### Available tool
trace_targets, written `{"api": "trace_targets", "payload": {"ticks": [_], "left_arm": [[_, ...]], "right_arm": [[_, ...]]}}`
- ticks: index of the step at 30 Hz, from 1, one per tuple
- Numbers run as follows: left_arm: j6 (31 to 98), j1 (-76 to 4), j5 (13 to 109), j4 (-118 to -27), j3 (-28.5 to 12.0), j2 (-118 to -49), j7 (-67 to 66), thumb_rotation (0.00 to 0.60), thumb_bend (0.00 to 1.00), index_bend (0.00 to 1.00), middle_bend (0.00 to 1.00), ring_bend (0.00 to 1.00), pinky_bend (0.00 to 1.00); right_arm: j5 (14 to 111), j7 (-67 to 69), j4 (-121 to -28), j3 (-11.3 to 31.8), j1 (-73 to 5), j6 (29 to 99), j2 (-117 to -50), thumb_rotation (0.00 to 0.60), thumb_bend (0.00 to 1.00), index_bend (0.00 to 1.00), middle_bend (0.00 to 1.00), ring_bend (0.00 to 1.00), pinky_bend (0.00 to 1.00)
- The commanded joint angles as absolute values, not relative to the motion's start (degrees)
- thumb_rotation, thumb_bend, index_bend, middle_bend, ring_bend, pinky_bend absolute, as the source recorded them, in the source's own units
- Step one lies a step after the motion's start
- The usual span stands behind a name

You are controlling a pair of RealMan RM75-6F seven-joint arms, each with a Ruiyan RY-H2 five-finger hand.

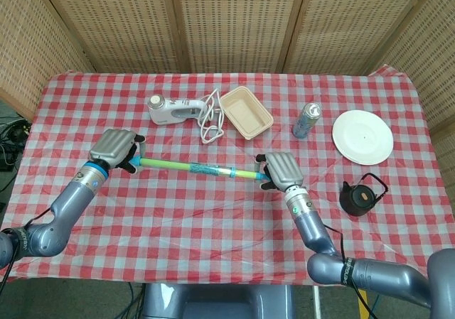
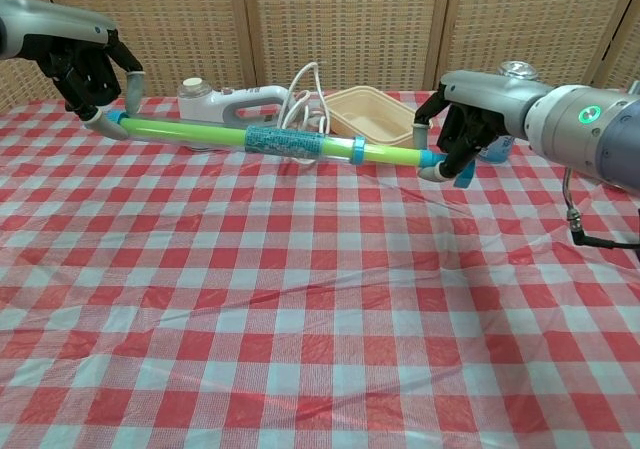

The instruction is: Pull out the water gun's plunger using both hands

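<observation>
Above the middle of the table (image 1: 213, 219), the water gun (image 1: 201, 168) hangs level in the air, a long green tube with a blue patterned band near its centre. Toward the left edge, the left hand (image 1: 116, 148) has its fingers curled tight around the tube's end. Nearer the right side, the right hand (image 1: 280, 170) is wrapped closed around the other end, where a blue piece sticks out below its fingers. Along the far edge beyond the tube lie a white hand mixer (image 1: 173, 109) with its coiled cord and a beige tray (image 1: 246, 112). Off toward the right edge stand a can (image 1: 306, 120), a white plate (image 1: 362, 136) and a small black kettle (image 1: 360, 197)
</observation>
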State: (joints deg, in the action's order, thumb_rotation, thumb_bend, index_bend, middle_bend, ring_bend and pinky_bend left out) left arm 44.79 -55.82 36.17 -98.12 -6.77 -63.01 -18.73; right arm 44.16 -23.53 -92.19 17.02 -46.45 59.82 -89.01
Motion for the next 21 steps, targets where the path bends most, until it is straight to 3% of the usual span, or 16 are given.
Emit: {"api": "trace_targets", "payload": {"ticks": [1,21], "left_arm": [[44.83,-55.60,36.42,-98.41,-6.59,-62.72,-18.61,0.600,0.34,0.62,0.79,0.71,0.58],[45.97,-51.01,39.94,-98.97,-3.28,-61.81,-16.34,0.600,0.34,0.62,0.79,0.71,0.58]], "right_arm": [[44.23,-23.12,-92.08,17.06,-46.30,59.88,-88.89,0.600,0.52,0.79,1.00,1.00,0.58],[46.19,-20.53,-88.64,16.26,-43.96,60.70,-86.24,0.600,0.52,0.79,1.00,1.00,0.58]]}}
